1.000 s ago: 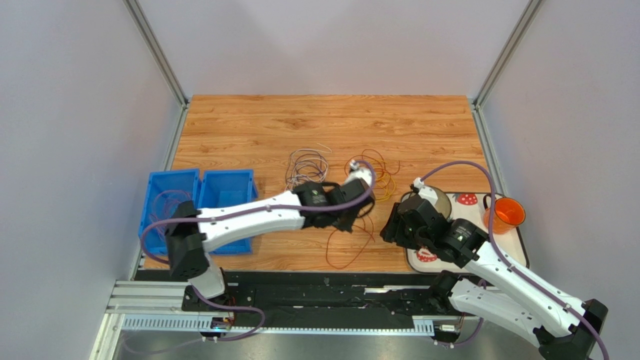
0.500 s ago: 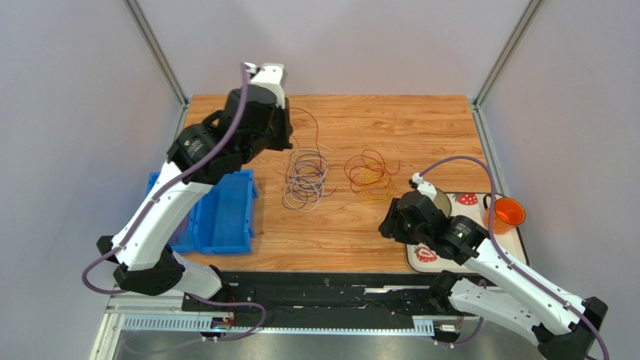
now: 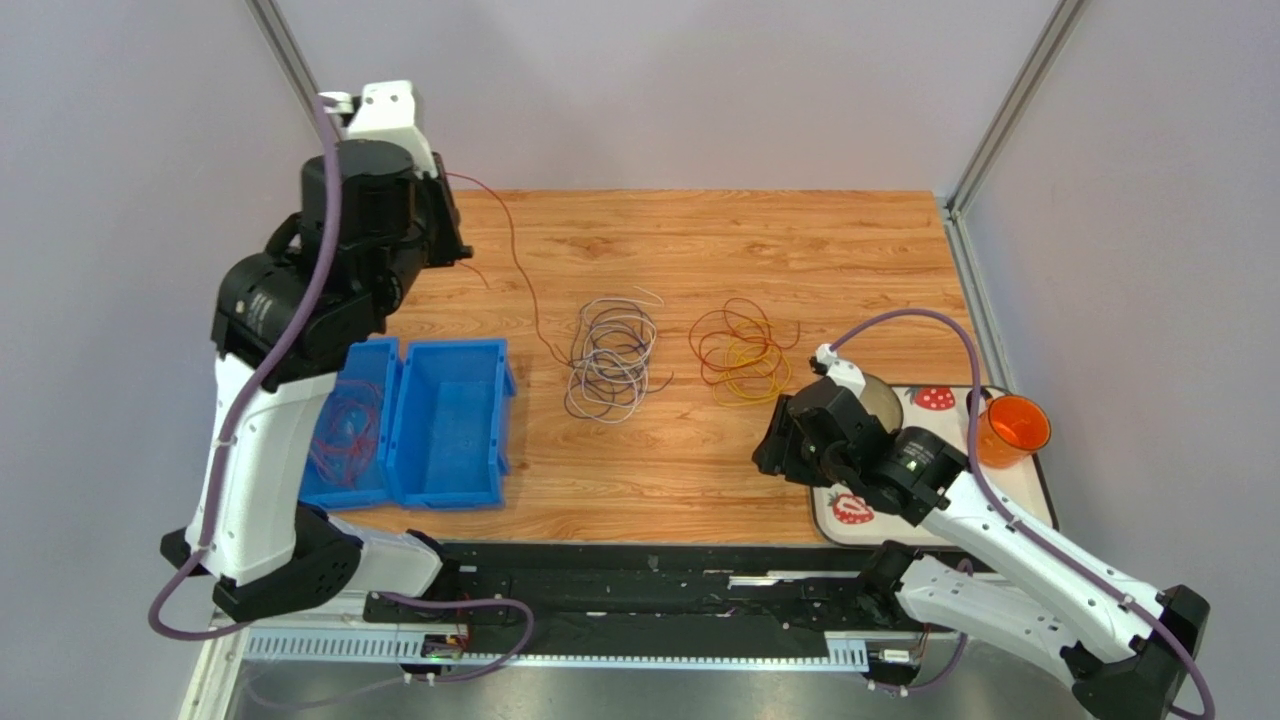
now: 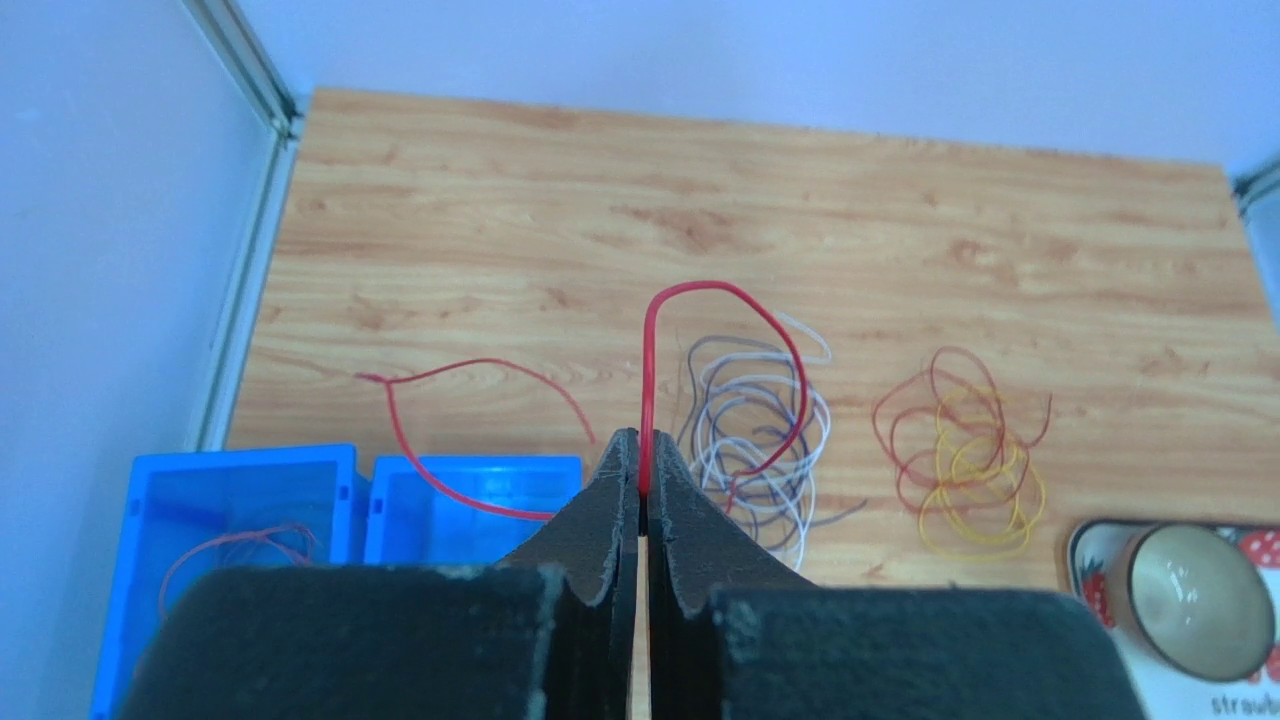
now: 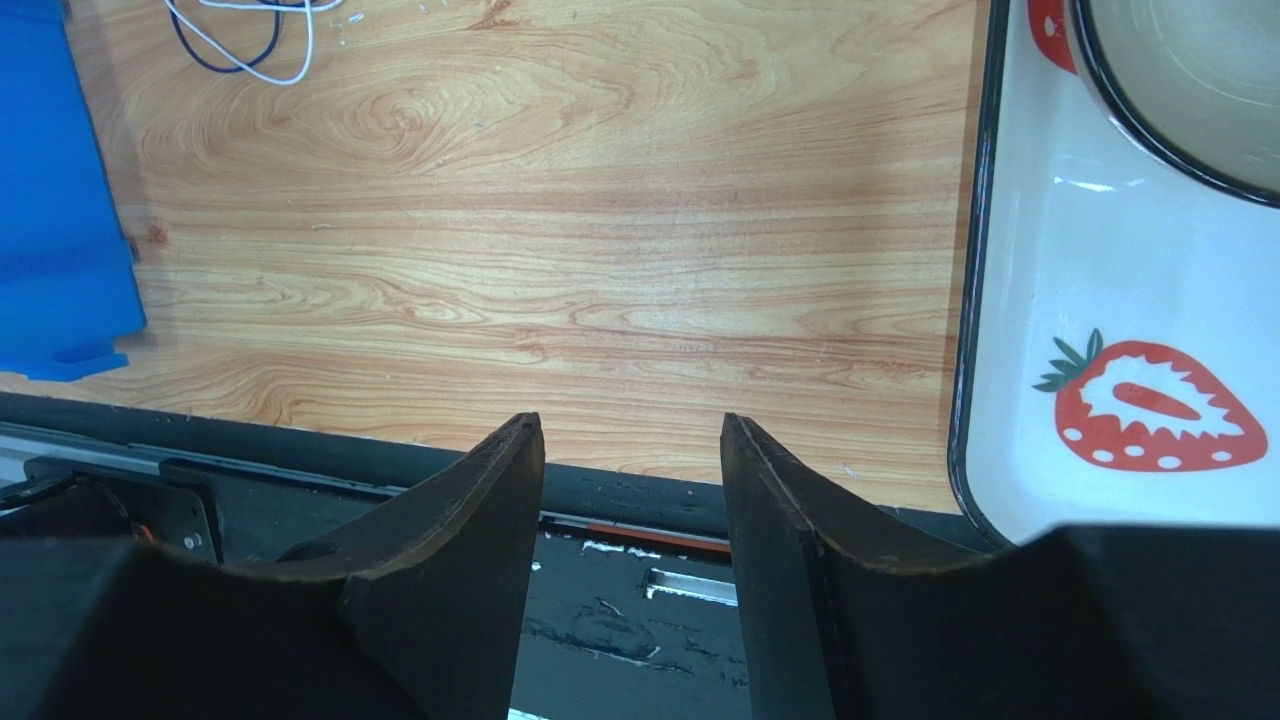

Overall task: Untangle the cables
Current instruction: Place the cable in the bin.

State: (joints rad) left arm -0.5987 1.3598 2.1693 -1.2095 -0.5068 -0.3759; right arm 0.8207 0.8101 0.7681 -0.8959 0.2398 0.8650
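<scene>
Nearest in, the right hand (image 5: 628, 438) hovers over the front edge of the surface (image 3: 676, 240), fingers parted and nothing between them. Just beside it sits one strawberry tray (image 5: 1037, 285) carrying one bowl (image 5: 1202, 75), with one orange cup (image 3: 1016, 429) at its right end.

Over on the left, two blue bins stand side by side. The left bin (image 3: 361, 348) holds a loose tangle of thin red cables (image 3: 349, 435), too fine to count; the right bin (image 3: 451, 428) shows only bare floor.

Mid-surface, two bundles lie apart. The grey-white bundle (image 3: 609, 360) is a long oval with its long axis running near to far. The red-and-yellow bundle (image 3: 741, 353) to its right is rounder.

Far back and high, the left hand (image 4: 642, 450) is pinched tight on one red cable (image 4: 648, 375). That cable stretches slantwise from the far-left corner down toward the near right, and its low end reaches the left edge of the grey-white bundle.
</scene>
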